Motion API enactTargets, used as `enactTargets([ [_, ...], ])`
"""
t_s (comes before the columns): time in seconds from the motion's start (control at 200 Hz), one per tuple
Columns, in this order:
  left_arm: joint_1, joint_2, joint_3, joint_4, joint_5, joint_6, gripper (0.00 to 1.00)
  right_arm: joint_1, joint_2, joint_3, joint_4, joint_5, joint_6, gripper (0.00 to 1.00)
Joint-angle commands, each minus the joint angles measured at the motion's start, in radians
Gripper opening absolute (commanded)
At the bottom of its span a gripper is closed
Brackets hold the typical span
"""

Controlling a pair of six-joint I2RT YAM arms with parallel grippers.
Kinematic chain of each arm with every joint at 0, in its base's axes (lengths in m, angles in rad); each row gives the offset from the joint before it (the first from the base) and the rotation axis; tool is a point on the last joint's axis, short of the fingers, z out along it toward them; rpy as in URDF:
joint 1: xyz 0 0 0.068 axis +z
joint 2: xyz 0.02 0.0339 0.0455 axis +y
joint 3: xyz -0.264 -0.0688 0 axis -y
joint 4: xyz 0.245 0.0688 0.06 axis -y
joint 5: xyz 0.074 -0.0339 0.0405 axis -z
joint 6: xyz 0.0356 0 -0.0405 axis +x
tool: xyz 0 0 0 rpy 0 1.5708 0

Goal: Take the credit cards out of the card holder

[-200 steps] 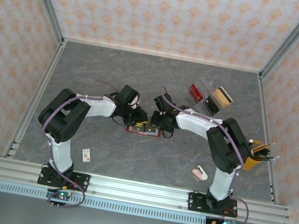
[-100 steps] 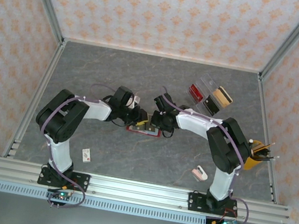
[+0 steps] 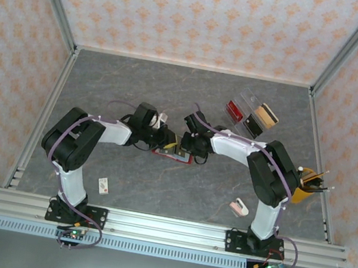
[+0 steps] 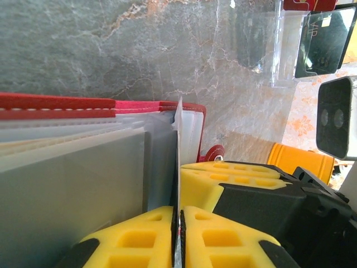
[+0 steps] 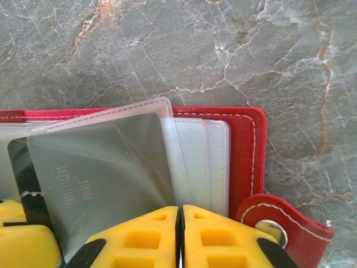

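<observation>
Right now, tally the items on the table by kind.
Red card holder: 1
Clear tray: 1
Black card: 1
Tan card: 1
Red block: 1
Orange cup: 1
Small white card: 1
Pinkish object: 1
Total: 8

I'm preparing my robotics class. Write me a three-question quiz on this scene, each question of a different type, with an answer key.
1. Multiple choice: seen from above, where does the clear tray lie relative to the card holder? A. farther back and to the right; B. nearer and to the left; C. underneath it.
2. True or false: the card holder is folded shut.
3. Short answer: in the left wrist view, what do the left jaws pinch?
Key: 1. A. 2. False; it lies open with its sleeves fanned. 3. A black card from the card holder, edge-on between the shut jaws.
</observation>
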Motion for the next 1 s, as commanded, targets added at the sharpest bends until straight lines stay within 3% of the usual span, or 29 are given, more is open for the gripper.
enactTargets([
  [0.0, 0.007, -0.054, -0.008, 0.072, 0.048, 0.006, 0.10, -0.003, 0.071, -0.024, -0.060, 0.054, -0.007, 0.11],
  [0.32, 0.035, -0.098, -0.004, -0.048, 0.035, 0.076, 0.00, -0.003, 0.074, -0.023, -0.060, 0.056, -0.005, 0.11],
  [0.701, 0.123, -0.213, 0.023, -0.371, -0.057, 0.253, 0.00, -0.003, 0.040, -0.016, -0.022, 0.006, -0.027, 0.12],
  [0.996, 0.185, -0.345, 0.089, -0.475, -0.110, 0.274, 0.00, -0.008, -0.124, 0.008, 0.118, -0.121, -0.070, 0.31],
])
